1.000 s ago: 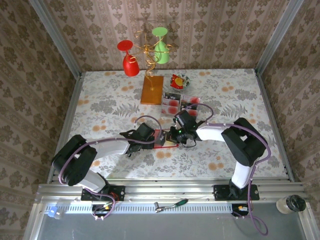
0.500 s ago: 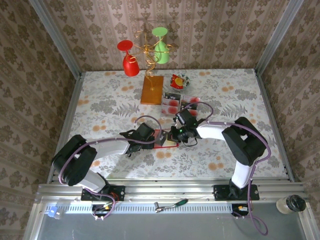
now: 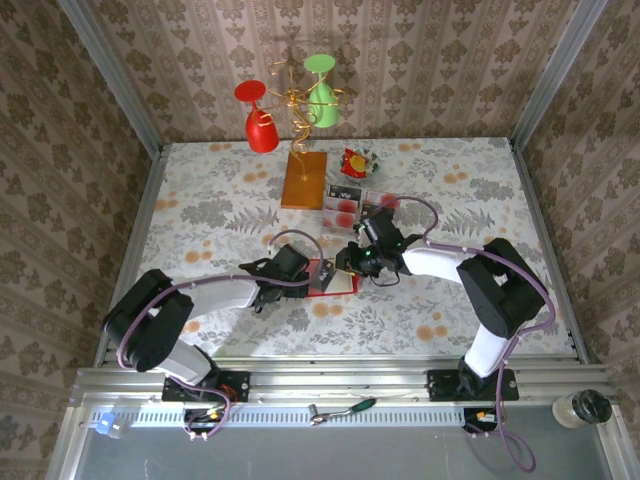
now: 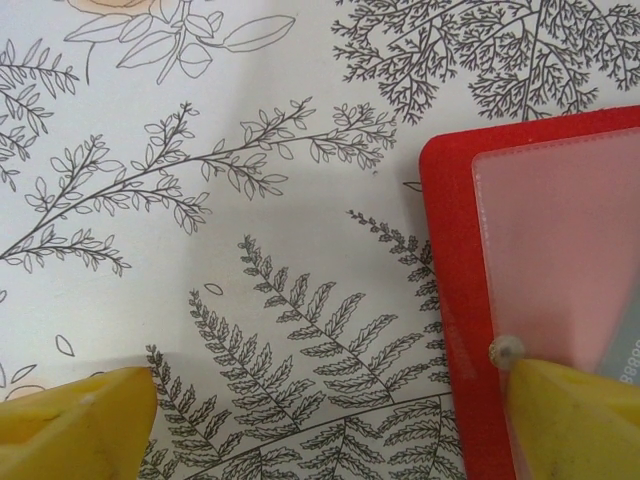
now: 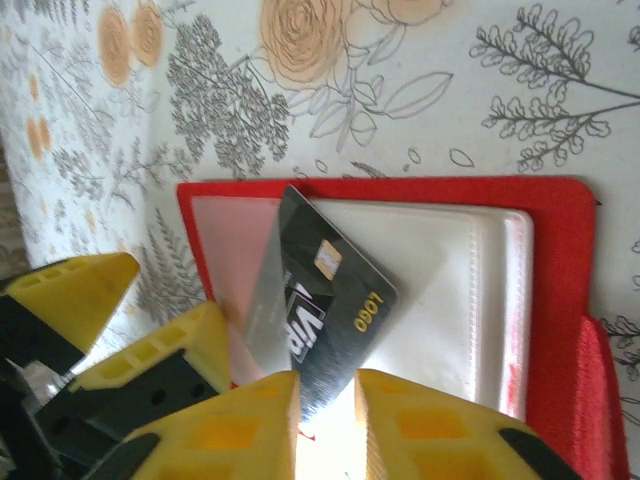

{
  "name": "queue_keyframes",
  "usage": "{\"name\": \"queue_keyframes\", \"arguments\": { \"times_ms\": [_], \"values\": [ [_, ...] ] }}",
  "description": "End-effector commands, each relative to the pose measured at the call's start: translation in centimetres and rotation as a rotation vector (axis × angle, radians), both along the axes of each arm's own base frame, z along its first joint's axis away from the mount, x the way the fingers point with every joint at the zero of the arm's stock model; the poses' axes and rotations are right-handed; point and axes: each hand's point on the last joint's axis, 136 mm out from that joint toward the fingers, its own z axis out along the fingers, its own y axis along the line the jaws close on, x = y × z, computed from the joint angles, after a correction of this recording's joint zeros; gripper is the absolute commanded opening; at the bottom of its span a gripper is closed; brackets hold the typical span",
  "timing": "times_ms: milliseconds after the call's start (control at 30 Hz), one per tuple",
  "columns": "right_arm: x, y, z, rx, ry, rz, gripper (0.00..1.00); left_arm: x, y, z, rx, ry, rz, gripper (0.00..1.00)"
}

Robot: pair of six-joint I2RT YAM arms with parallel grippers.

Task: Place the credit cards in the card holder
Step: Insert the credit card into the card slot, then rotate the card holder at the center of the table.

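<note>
The red card holder (image 5: 556,300) lies open on the tablecloth, its clear pocket facing up. A black credit card (image 5: 335,300) lies askew on it, one end tucked under the pocket film. My right gripper (image 5: 327,405) stands narrowly open, and the card lies clear below its fingers. My left gripper (image 4: 330,425) is open wide; its right finger (image 4: 580,420) presses on the holder (image 4: 450,300) and its left finger is on the cloth. Seen from above, the holder (image 3: 343,283) lies between both grippers. More credit cards (image 3: 345,205) lie further back.
An orange-brown wooden slab (image 3: 304,180) with a gold wire stand holding a red and a green glass stands at the back. A red-and-yellow wrapper (image 3: 358,160) lies beside it. Patterned walls close in the table on three sides.
My right gripper was shut and has parted its jaws, letting go of the card and drawing back upward. The left gripper has stayed put on the holder.
</note>
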Motion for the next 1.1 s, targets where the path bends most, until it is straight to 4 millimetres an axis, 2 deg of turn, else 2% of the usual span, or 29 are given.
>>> {"name": "queue_keyframes", "arguments": {
  "times_ms": [0,133,300,533,833,1067],
  "values": [
    [0.6,0.0,0.4,0.036,-0.019,-0.046,0.28,1.1,-1.0,1.9,-0.013,-0.027,-0.025,0.92],
    [0.7,-0.2,-0.1,0.047,-0.018,-0.081,0.30,1.7,-1.6,2.1,-0.006,-0.026,-0.033,0.92],
    [0.8,-0.3,-0.5,0.054,-0.019,-0.112,0.30,1.4,-1.6,0.7,0.008,0.000,-0.029,0.92],
    [0.2,0.5,-1.3,0.053,-0.004,-0.100,0.31,0.5,-0.4,-1.2,0.043,0.026,-0.004,0.92],
    [-0.3,1.4,-2.0,0.045,0.002,-0.097,0.35,0.4,-0.4,-1.5,0.042,0.027,-0.003,0.92],
    [-0.6,1.3,-2.5,0.002,0.004,-0.115,0.38,0.4,-0.5,-1.7,0.045,0.031,-0.010,0.92]
  ]
}}
